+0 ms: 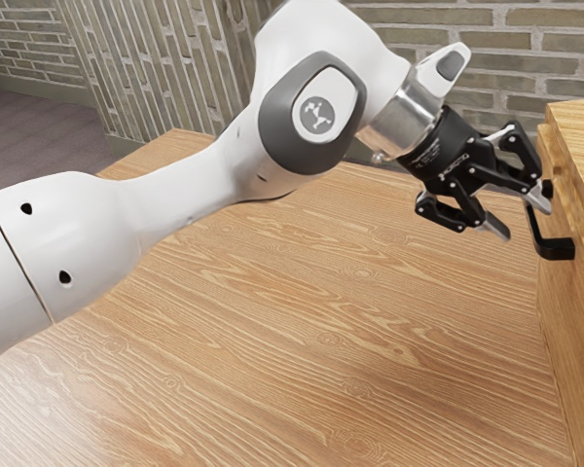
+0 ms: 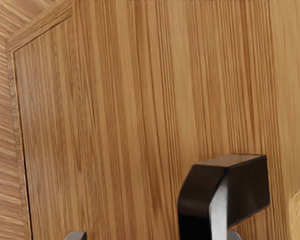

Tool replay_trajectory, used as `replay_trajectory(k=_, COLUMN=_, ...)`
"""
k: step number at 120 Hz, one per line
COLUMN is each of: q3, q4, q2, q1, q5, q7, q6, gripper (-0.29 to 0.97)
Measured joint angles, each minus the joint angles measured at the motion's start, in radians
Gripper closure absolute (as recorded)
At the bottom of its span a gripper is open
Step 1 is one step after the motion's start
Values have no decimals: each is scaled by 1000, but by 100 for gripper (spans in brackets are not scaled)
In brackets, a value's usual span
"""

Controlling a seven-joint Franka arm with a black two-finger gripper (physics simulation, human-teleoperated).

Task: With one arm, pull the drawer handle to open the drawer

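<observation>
The black drawer handle (image 1: 555, 243) is sticking out from the wooden drawer front (image 1: 572, 161) at the exterior view's right edge, above the far end of the bench (image 1: 321, 321). In the wrist view the handle (image 2: 225, 195) is sitting close under the hand, with the drawer front (image 2: 140, 115) flat behind it. The front is looking level with the frame around it, so the drawer seems shut and the pull is not yet begun. The end effector (image 1: 519, 214) is hanging just beside the handle with its two fingers spread wide and holding nothing. The step in hand looks like getting the fingers around the handle. To do it well, the hand should slide in a little more, so one finger is sitting on each side of the black bar, with the bar deep between them and not only at the tips. Then the fingers should squeeze firmly. After that, the pull should go straight out from the drawer front, toward the exterior view's left, and slowly. A crooked pull could make the drawer stick or let the bar slip out. The white arm (image 1: 175, 214) is reaching over the bench from the exterior view's left, so it seems to have room to draw back.
</observation>
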Motion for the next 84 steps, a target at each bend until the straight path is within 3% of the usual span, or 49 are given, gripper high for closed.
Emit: replay_trajectory(k=84, q3=2, q4=-32, q2=-46, q1=8, q5=-1, q7=-25, q6=-1, gripper=54)
